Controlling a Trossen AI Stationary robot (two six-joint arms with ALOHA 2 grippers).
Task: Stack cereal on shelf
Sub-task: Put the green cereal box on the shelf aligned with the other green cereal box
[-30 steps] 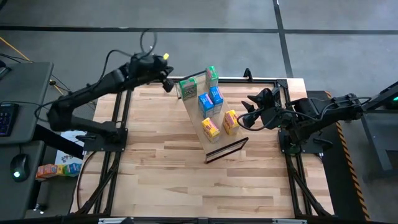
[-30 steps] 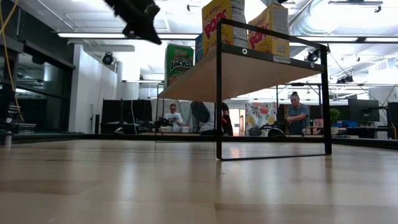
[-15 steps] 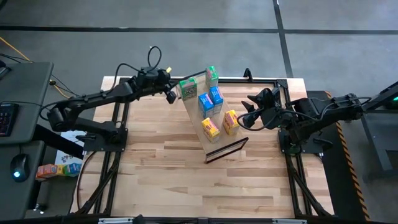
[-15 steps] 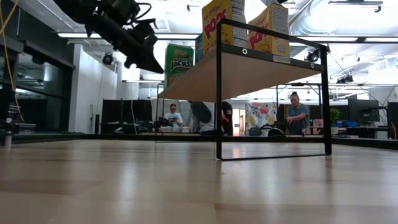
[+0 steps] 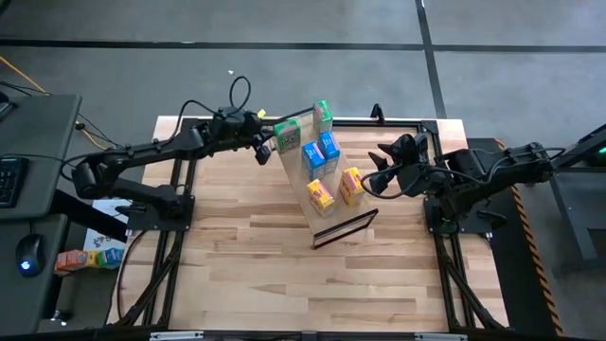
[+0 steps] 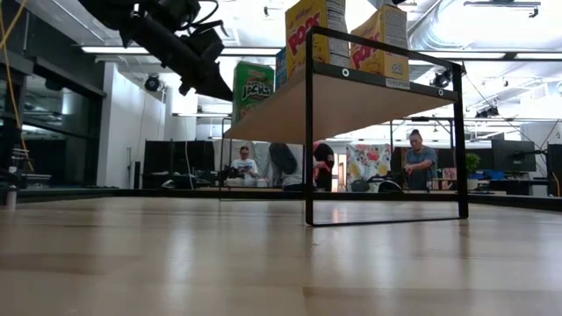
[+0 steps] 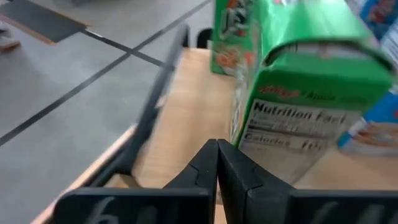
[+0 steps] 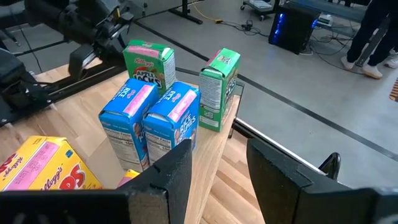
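Observation:
Six small cereal boxes stand on their bases on the shelf, a raised light-wood board with a thin dark frame. Two are green, two blue, two yellow. My left gripper is shut, its tip just left of the nearer green box. My right gripper is open, hovering to the right of the yellow boxes and facing the row of boxes. My left gripper points its shut fingertips slantwise down, from the table's left, at the lower side panel of the green box. I cannot tell whether the tips touch the box or stop just short of it.
The butcher-block tabletop is bare toward the near edge and to the left of the shelf. A dark clamp sits at the far edge. Several people are in the room beyond the table. More boxes lie off the table at left.
My left gripper has come down from a raised spot near the far-left corner and moved right toward the nearer green box, staying shut. The boxes and the shelf stand as before.

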